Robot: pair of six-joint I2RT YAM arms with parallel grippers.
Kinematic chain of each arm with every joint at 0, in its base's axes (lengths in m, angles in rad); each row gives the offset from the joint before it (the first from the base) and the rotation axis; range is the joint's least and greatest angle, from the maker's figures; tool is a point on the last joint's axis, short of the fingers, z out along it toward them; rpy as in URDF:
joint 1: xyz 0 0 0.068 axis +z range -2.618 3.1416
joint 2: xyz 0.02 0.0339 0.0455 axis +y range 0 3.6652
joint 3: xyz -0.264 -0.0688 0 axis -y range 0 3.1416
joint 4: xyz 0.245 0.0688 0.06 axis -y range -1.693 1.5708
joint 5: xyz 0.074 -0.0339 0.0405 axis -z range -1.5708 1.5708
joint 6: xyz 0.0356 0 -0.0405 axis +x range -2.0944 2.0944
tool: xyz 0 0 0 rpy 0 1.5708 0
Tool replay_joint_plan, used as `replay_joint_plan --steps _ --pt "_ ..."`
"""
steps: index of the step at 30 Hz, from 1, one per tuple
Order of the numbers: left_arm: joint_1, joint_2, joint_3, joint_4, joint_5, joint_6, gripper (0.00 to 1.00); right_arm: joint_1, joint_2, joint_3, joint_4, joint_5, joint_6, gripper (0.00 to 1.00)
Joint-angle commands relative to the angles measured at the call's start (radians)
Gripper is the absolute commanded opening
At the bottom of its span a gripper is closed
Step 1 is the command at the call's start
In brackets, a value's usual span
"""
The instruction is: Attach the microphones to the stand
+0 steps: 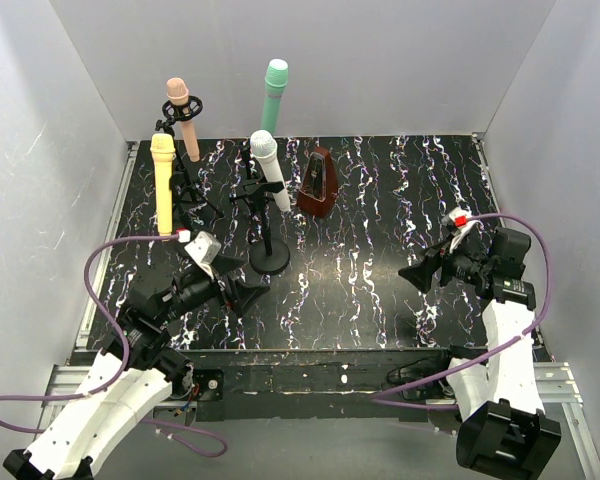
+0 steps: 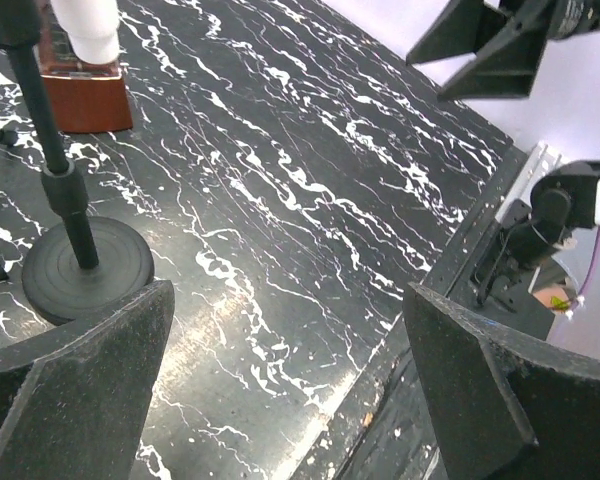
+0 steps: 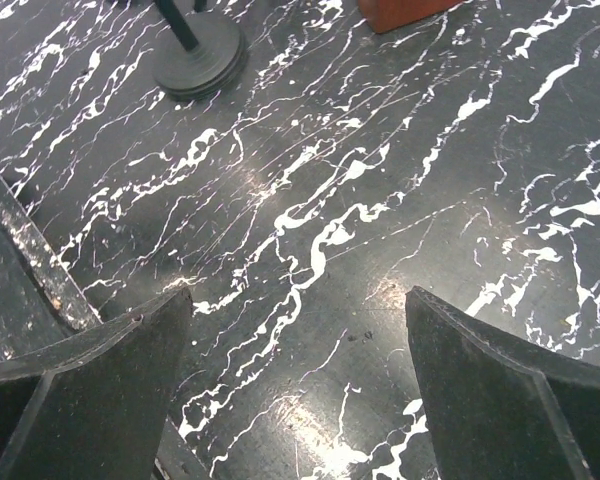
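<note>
In the top view four microphones stand up in black stands at the back left: the peach-pink one (image 1: 183, 118), the pale yellow one (image 1: 163, 182), the teal-green one (image 1: 275, 95) and the white one (image 1: 268, 168). The white one's stand has a round black base (image 1: 269, 261), also in the left wrist view (image 2: 85, 270) and the right wrist view (image 3: 200, 58). My left gripper (image 1: 242, 285) is open and empty just left of that base. My right gripper (image 1: 423, 270) is open and empty at the right, well above the table.
A brown pyramid-shaped metronome (image 1: 318, 182) stands right of the white microphone; it also shows in the left wrist view (image 2: 80, 90). Grey walls enclose the black marbled table (image 1: 380, 200). A metal rail runs along the near edge (image 2: 480, 240).
</note>
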Motion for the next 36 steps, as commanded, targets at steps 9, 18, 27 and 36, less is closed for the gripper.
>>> replay_joint_plan --steps 9,18,27,36 --pt "0.0 0.008 0.008 -0.085 0.045 0.146 0.98 -0.064 -0.06 0.028 0.075 0.037 0.166 0.95" --pt "0.0 0.014 0.031 -0.12 -0.063 0.151 0.98 -0.08 -0.085 0.054 0.1 0.065 0.26 0.96" --pt "0.0 -0.024 0.014 -0.1 -0.055 0.165 0.98 -0.104 -0.099 0.066 0.086 0.044 0.274 0.96" --pt "0.0 -0.04 0.02 -0.112 -0.084 0.165 0.98 -0.115 -0.102 0.054 0.12 0.037 0.335 0.97"
